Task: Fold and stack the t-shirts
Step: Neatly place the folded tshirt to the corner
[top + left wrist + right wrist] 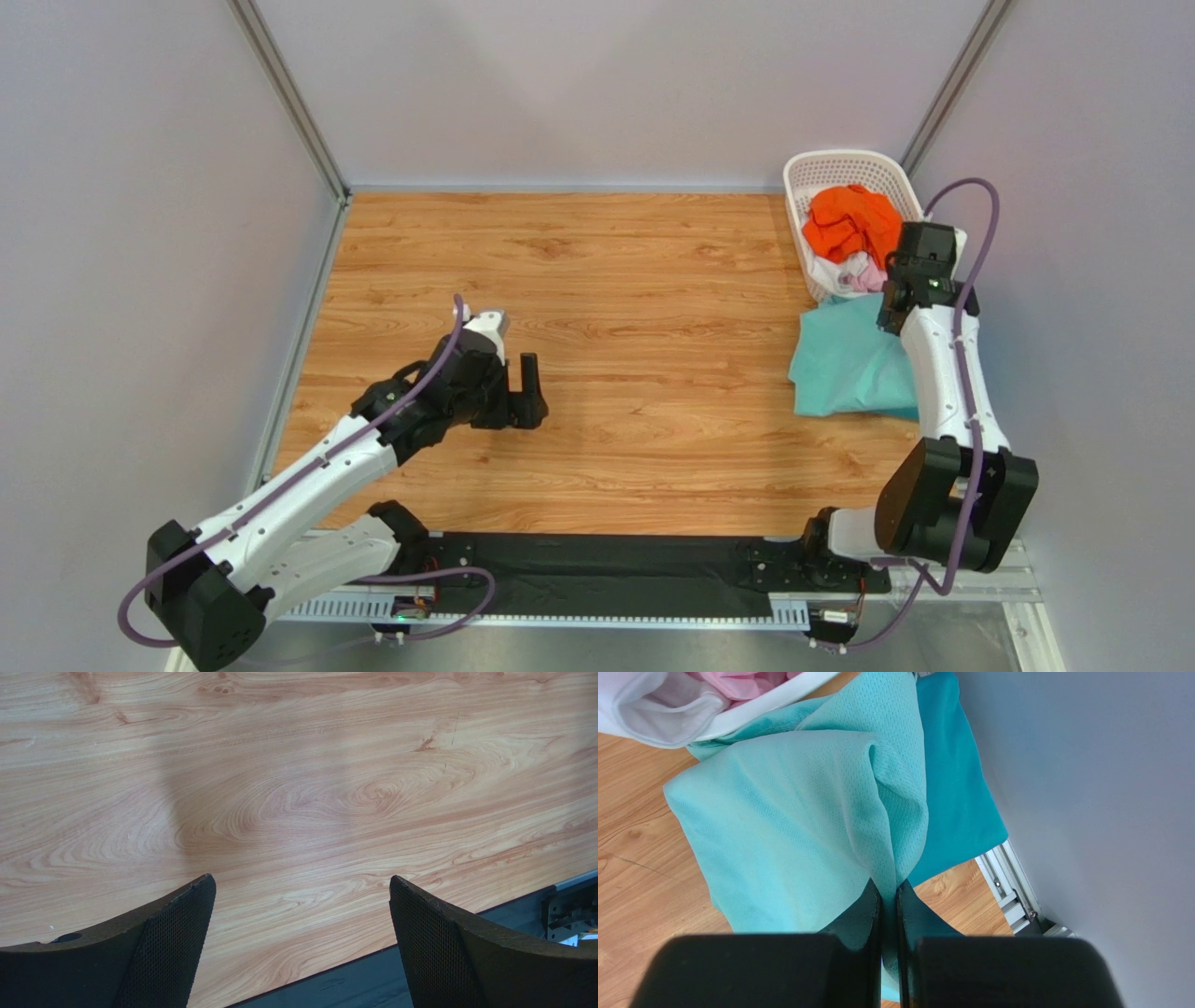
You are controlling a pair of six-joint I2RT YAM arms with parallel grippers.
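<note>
— Where is the mint green t-shirt [787, 826]?
— It lies on the table by the basket [807, 175]. The right gripper [889, 885] is pinched on a raised fold of it, and the left gripper [302, 882] gapes, empty.
— Handling?
— Probably light and limp; the shoulders would suit a hold better.

Table [631, 308]: wood-grain top, smooth, slight sheen.
Mint green t-shirt [780, 833]: soft cloth, fine pinhole mesh weave, matt.
Teal blue t-shirt [955, 812]: smoother cloth, matt.
Orange t-shirt [849, 224], white t-shirt [661, 707], pink t-shirt [749, 682]: soft cloth, crumpled.
Basket [846, 156]: white plastic lattice.
Left gripper [300, 882] pads [175, 945]: black, finely dimpled, matt.
Rail [1008, 889]: ribbed bare metal.
</note>
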